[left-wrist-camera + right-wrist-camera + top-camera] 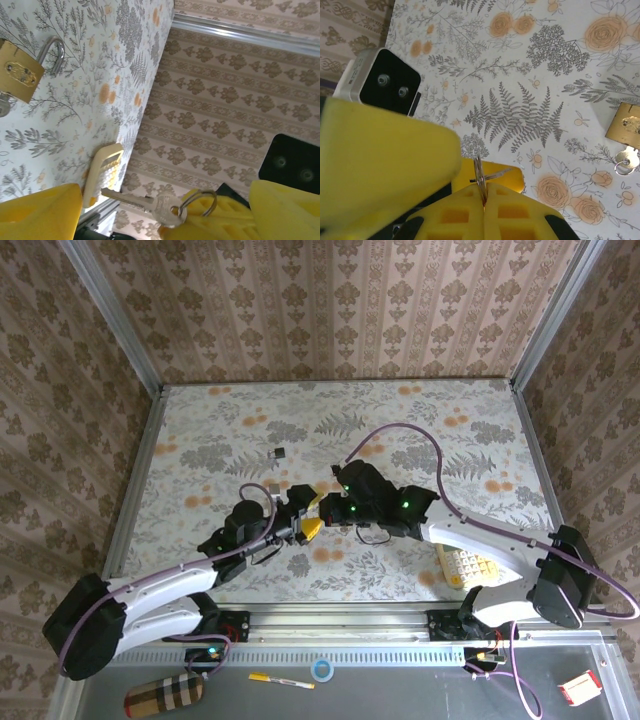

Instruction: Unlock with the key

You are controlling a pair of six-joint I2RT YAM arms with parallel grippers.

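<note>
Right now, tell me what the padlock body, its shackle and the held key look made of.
Padlock body: brass by its look, dull yellow-gold faces. Shackle: silvery metal, probably steel, with a bright sheen. Key on the ring the right gripper pinches: pale silvery metal, perhaps plated, lightly shiny.

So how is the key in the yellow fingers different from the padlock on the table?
The key is silvery all over; the padlock has a brass-coloured body with a silver shackle. The key is thin and smaller; the padlock is chunky. The key is up off the table, its ring pinched in the shut right gripper; the padlock lies on the table with nothing holding it. Both are shiny metal.
</note>
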